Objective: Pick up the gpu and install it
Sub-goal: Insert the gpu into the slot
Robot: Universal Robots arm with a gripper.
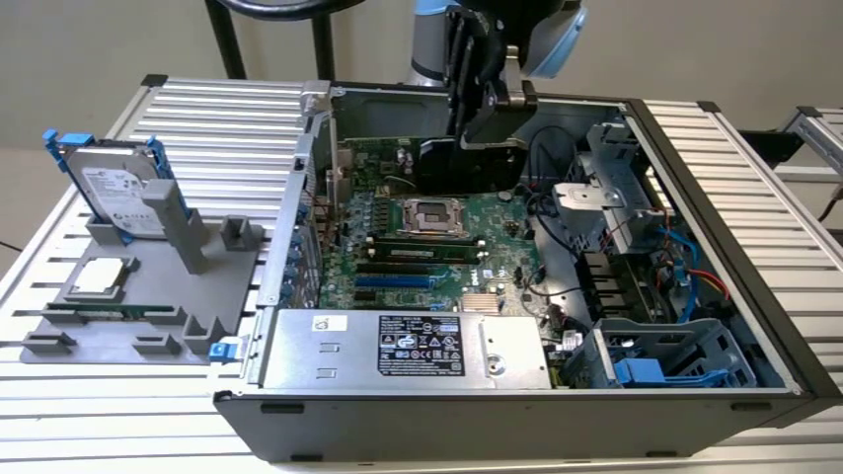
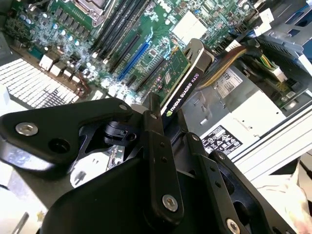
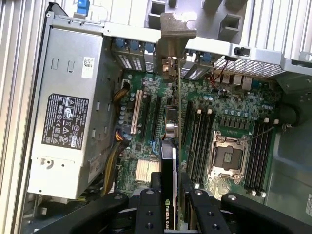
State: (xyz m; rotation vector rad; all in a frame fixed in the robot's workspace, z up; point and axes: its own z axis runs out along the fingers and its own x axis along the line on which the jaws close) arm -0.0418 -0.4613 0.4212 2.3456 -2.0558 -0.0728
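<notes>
**A:** Exterior view first: your open computer case (image 1: 737,197) lies on the slatted table (image 1: 197,109), and the arm reaches down into it over the motherboard (image 1: 395,262). What do you make of the card?

**B:** You have the gpu (image 3: 168,161) clamped between the gripper (image 3: 168,195) fingers (image 3: 149,214), edge-on, above the board and not seated in any slot yet.

**A:** Which way does it lie from the fingers?

**B:** In the first wrist view its long axis runs straight out from your fingers toward the case's rear wall, silver bracket (image 3: 176,30) leading, parallel to the expansion slots (image 3: 152,119). I judge it sits just beside them, toward the memory slots, so your alignment turns on that sideways offset.
</notes>
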